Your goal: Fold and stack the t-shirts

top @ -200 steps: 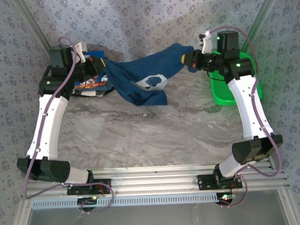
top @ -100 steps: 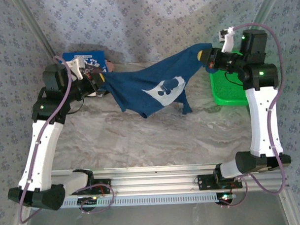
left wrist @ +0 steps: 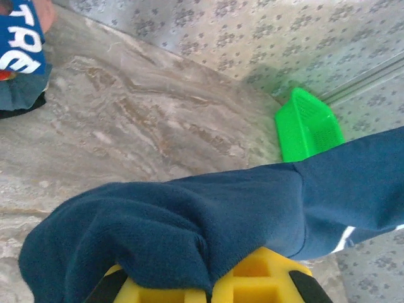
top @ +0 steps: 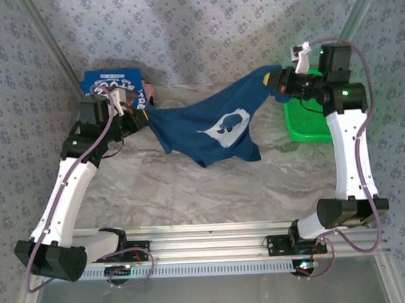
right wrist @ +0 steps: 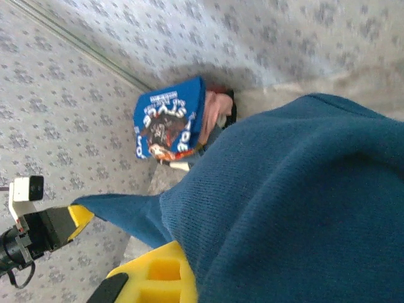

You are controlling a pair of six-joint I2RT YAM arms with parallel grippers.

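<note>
The navy t-shirt (top: 208, 128) hangs stretched across the upper middle of the top view, pale print facing up. The left gripper (top: 140, 115), closed tight, pinches its end at upper left. The right gripper (top: 278, 82), likewise closed, grips the other end at upper right beside the green basket (top: 301, 128). The brighter blue printed item (top: 110, 81) lies at far upper left.
</note>
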